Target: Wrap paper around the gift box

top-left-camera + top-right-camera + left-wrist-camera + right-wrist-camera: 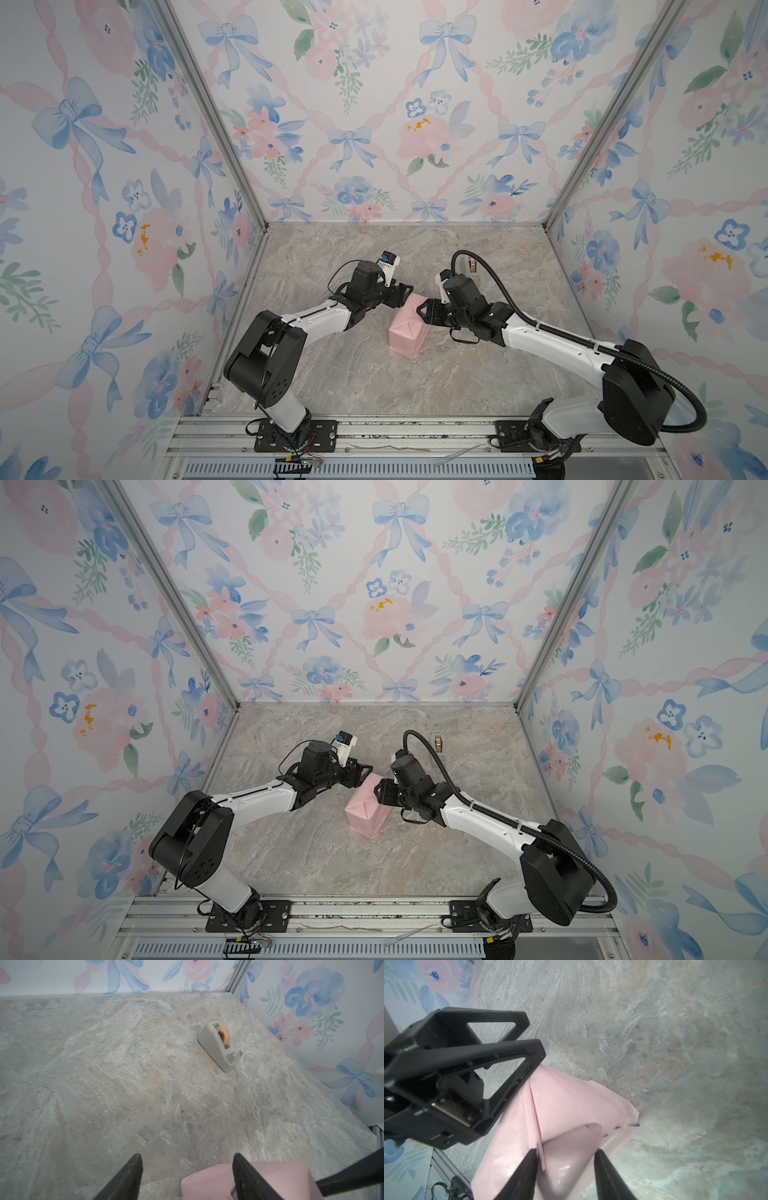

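The paper (pixel 409 332) (pixel 368 812) shows its pale pink face, folded round a block in the middle of the table. The gift box is hidden inside it. My left gripper (pixel 400 294) (pixel 360 773) is open at the parcel's far end. In the left wrist view one of its fingers (pixel 245 1174) lies across the paper (pixel 207 1180). My right gripper (pixel 422 311) (pixel 378 791) is at the parcel's right end. In the right wrist view it (pixel 566 1151) is partly closed around a bulging folded flap of the paper (pixel 571 1101).
A beige tape dispenser (pixel 472 264) (pixel 438 742) (pixel 220 1045) stands behind the right arm toward the back wall. Flowered walls close the marble table on three sides. A metal rail runs along the front edge.
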### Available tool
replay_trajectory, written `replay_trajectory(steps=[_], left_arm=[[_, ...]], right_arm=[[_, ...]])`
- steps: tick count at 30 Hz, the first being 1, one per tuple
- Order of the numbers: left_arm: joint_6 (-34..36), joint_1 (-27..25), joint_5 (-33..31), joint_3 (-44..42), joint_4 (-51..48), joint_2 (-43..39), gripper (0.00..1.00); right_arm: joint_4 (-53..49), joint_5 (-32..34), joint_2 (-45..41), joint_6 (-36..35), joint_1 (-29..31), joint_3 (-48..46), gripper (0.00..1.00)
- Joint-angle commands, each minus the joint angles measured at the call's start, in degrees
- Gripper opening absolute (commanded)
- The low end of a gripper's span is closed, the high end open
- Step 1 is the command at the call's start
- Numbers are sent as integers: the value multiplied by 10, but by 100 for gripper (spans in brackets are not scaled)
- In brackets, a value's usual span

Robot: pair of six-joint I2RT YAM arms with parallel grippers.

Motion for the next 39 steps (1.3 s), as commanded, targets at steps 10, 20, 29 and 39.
replay_trajectory(steps=[10, 20, 29, 39], left_arm=[[-93, -9, 28, -144, -15, -194, 71], [-108, -23, 38, -203, -14, -166, 69], [-97, -33, -6, -230, -30, -187, 69], [-86, -54, -29, -214, -46, -181, 69]], right_arm=[[-34, -22, -3, -20, -11, -13, 46], [-22, -34, -11, -17, -15, -15, 48], [-49, -62, -84, 44, -31, 0, 74], [-63, -62, -17, 61, -6, 26, 73]])
